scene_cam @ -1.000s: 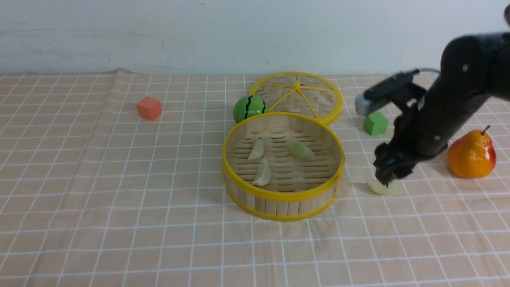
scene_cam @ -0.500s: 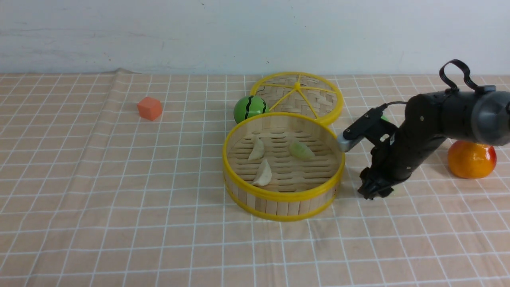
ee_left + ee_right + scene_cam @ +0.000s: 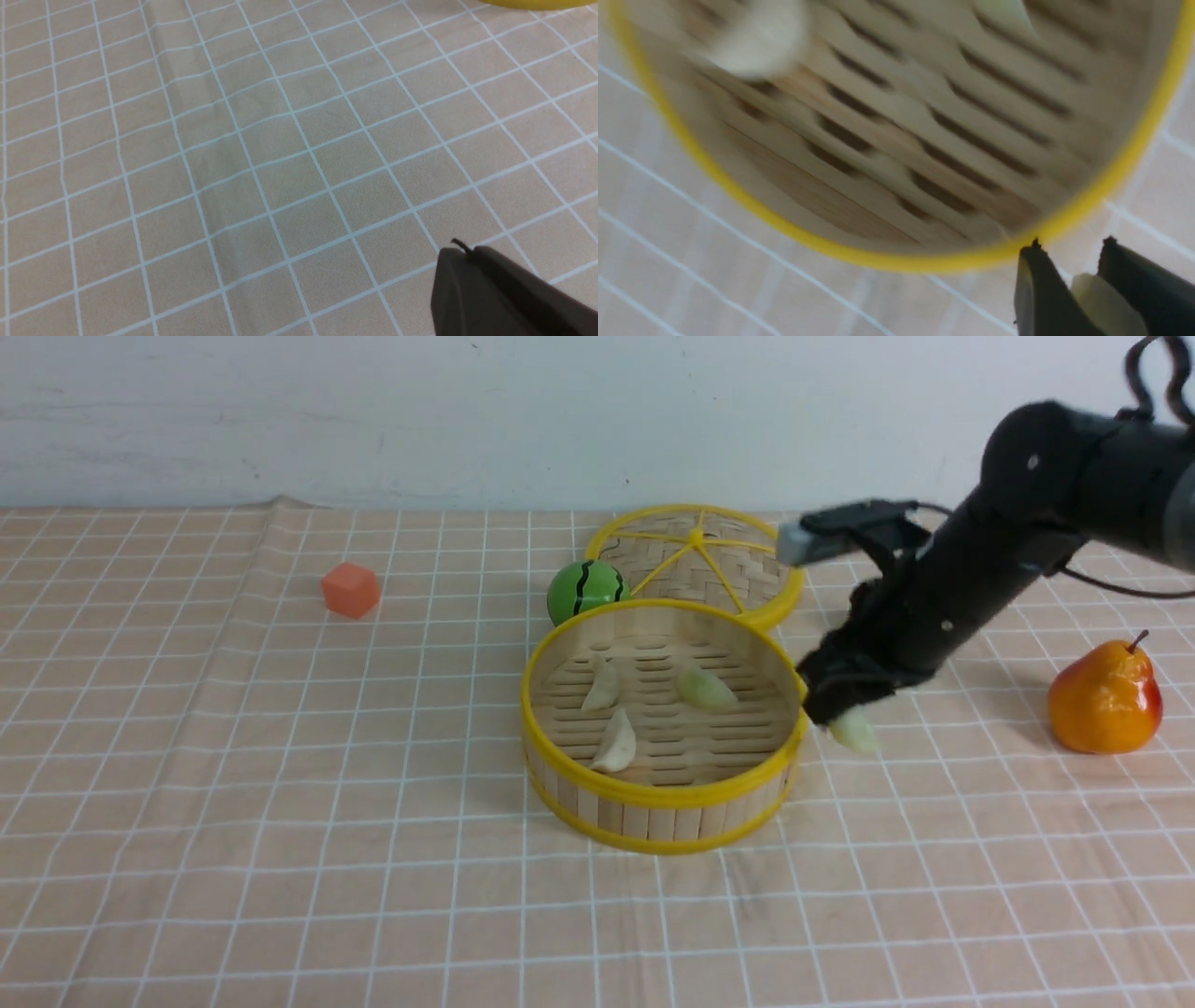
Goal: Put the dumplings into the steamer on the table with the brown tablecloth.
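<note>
Right beside the steamer's (image 3: 663,803) yellow rim, on the side facing the right edge of the bench (image 3: 140,915), the right pincer (image 3: 834,709) points down. Its two dark fingers (image 3: 1041,298) are partly closed on a pale dumpling (image 3: 854,733), which pokes out below them. The dumpling looks lifted off the brown tablecloth (image 3: 280,756). From the right wrist, the yellow rim shows just past the fingertips. So the steamer's wall stands between the held dumpling and the slatted floor. That view is blurry.

Three more dumplings lie apart from each other inside the steamer. A cream dumpling (image 3: 602,689) is on the left part of the floor. A greenish dumpling (image 3: 707,689) is farther right. Another cream dumpling (image 3: 616,744) is closer to the near wall.

The steamer sits near the middle of the bench. A flat woven lid (image 3: 695,560) with yellow spokes lies behind it, toward the far edge, partly hidden by the rim. A green ball (image 3: 586,590) with black stripes sits just beside the lid and the steamer's far side. An orange cube (image 3: 351,589) is well apart, toward the far left corner. A pear (image 3: 1105,698) stands near the right edge, close to the right arm (image 3: 980,569) but not touching it.

The left pincer (image 3: 455,256) shows only from its own wrist, as a dark tip over bare cloth. Its jaws are pressed together.
</note>
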{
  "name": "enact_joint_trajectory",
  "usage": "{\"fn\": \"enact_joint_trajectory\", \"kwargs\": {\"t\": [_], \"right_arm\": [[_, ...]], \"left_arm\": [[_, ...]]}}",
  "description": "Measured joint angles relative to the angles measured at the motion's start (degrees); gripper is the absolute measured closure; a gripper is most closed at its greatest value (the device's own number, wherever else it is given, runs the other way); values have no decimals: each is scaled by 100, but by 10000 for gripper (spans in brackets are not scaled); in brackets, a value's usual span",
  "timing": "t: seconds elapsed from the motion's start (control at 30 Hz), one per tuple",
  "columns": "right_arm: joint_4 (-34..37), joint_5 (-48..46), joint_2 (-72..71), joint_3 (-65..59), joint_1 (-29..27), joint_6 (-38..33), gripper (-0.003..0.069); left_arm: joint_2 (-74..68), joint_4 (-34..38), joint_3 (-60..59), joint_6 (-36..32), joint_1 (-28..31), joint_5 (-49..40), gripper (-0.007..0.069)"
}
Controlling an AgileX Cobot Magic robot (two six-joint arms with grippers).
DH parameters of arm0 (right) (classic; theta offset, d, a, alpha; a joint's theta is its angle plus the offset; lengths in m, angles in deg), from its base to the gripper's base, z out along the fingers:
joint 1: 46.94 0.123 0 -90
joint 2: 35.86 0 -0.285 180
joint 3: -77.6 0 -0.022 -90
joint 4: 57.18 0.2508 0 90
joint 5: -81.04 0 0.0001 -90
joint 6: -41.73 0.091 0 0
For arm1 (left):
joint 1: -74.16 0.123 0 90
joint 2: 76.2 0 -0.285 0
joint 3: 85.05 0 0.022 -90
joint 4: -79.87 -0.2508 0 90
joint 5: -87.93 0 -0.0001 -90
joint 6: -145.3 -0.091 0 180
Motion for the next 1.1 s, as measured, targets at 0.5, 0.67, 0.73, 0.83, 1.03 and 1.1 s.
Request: {"fn": "enact_joint_trajectory", "kwargs": {"t": [0.5,0.67,0.73,0.83,1.03,1.1], "right_arm": [[1696,1197,1226,67,427,-761,383],[1671,1119,917,145,308,28,202],[1629,814,631,320,156,312,184],[1479,209,159,660,-106,439,199],[814,-1404,-1564,1508,-784,480,437],[531,-1553,-2198,1487,-899,498,552]], "left_arm": [[0,0,0,0,0,0,612],[0,0,0,0,0,5,606],[0,0,0,0,0,5,606],[0,0,0,0,0,5,604],[0,0,0,0,0,5,603],[0,0,0,0,0,5,602]]}}
